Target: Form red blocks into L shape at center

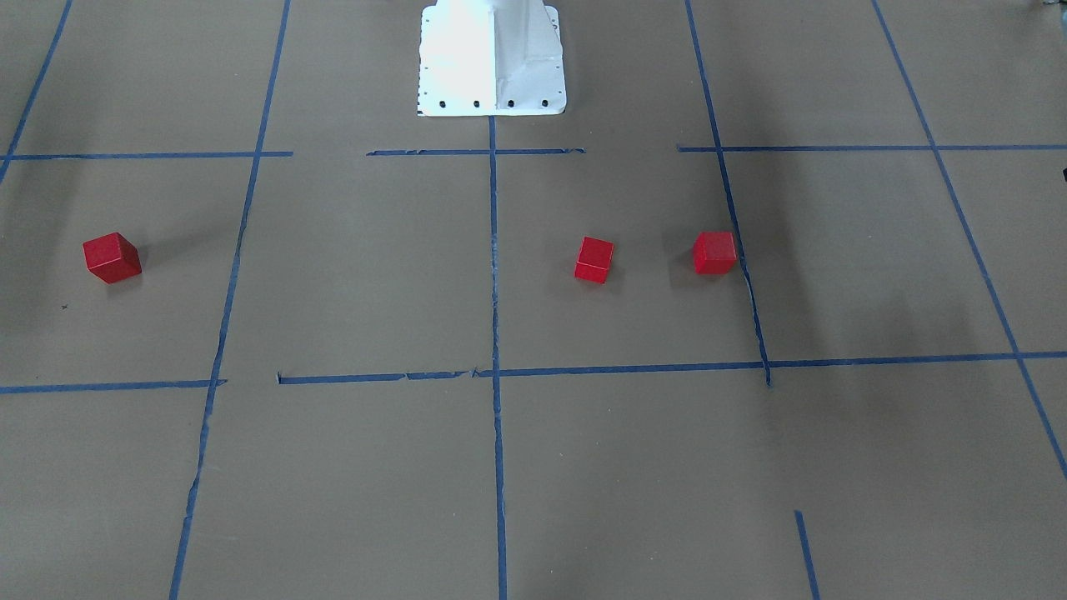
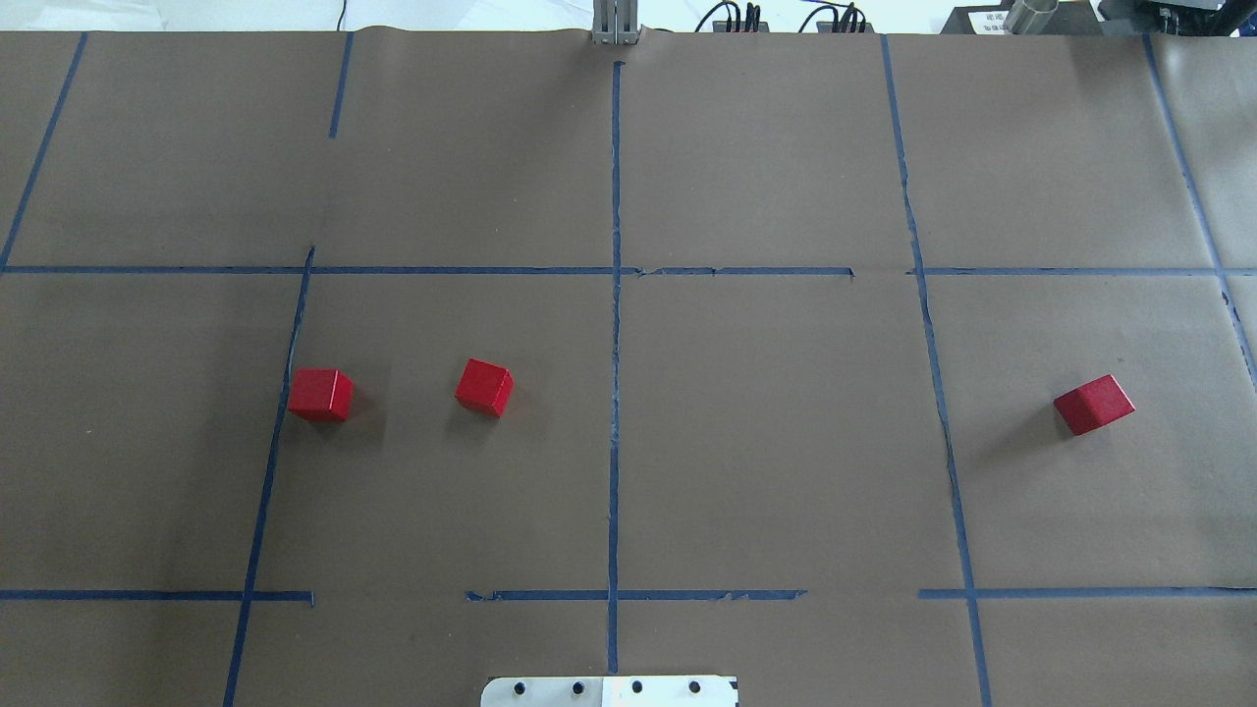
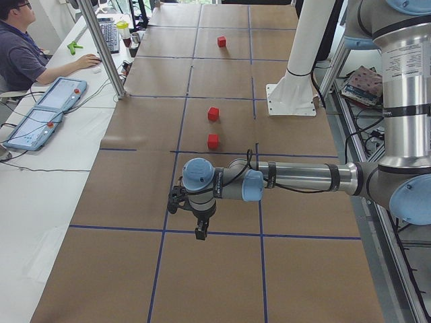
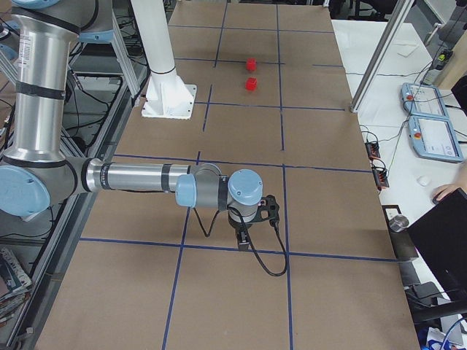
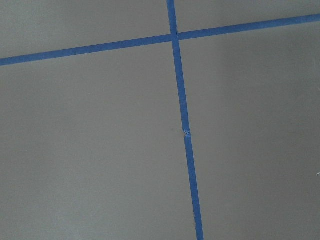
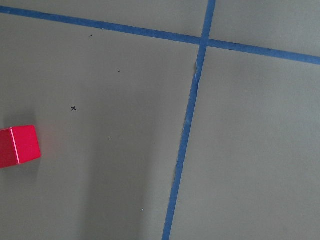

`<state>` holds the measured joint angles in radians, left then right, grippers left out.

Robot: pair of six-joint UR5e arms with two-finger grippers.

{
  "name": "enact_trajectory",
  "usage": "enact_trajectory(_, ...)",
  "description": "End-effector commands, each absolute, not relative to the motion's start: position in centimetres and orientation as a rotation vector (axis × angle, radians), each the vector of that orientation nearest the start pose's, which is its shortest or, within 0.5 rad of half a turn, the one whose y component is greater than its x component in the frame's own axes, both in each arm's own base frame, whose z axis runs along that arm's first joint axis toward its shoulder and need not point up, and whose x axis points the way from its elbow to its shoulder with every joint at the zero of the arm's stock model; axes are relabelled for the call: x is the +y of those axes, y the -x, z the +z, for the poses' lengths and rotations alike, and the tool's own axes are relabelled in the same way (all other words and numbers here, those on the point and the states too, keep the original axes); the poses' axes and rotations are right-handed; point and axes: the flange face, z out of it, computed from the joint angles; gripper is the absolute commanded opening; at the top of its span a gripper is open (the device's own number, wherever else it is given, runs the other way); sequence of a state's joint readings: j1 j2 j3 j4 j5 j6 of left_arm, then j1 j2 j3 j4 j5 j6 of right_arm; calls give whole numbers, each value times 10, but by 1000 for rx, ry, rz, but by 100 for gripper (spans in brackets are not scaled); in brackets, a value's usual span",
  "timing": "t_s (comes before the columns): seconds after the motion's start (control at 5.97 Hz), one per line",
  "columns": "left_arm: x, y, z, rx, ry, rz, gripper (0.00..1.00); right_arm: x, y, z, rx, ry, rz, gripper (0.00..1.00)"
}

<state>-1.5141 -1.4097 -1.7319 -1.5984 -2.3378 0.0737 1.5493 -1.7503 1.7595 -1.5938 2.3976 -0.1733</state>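
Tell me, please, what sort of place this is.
Probably a robotics lab: a paper-covered table gridded with blue tape, teach pendants on the side bench, and an operator seated alongside.

Silver-tubed arms (image 3: 303, 176) with pale blue joint caps (image 3: 198, 173), black cables (image 4: 259, 264), white bolted base (image 1: 492, 67).

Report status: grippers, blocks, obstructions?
Left gripper, right gripper wide of the blocks, no block held, open/shut unreadable. No L yet: inner red block and edge red block in center left half, far red block beyond right tape line. Nothing visibly in the way.
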Motion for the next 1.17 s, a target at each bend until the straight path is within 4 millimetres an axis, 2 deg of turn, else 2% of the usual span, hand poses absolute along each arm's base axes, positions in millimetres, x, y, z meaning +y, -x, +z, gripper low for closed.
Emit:
enact_trajectory(0.0, -429, 39, 651, 767, -31, 137, 100, -417, -50, 645, -827, -50, -178, 100)
enact_trajectory(0.17, -429, 39, 651, 767, -31, 137, 100, -425, -40, 635, -825, -64, -212, 100)
enact_trajectory(0.34, -429, 39, 651, 767, -33, 137, 100, -434, -12, 616, -823, -95, -288, 100)
enact_trajectory(0.5, -429, 39, 651, 767, -31, 137, 100, -444, 22, 599, -833, -113, -290, 100)
enact_trajectory(0.84, -429, 40, 650, 767, -33, 136, 100, -443, 106, 566, -878, -183, -240, 100)
enact_trajectory(1.01, -429, 40, 651, 767, -33, 136, 100, -438, 153, 558, -859, -172, -235, 100)
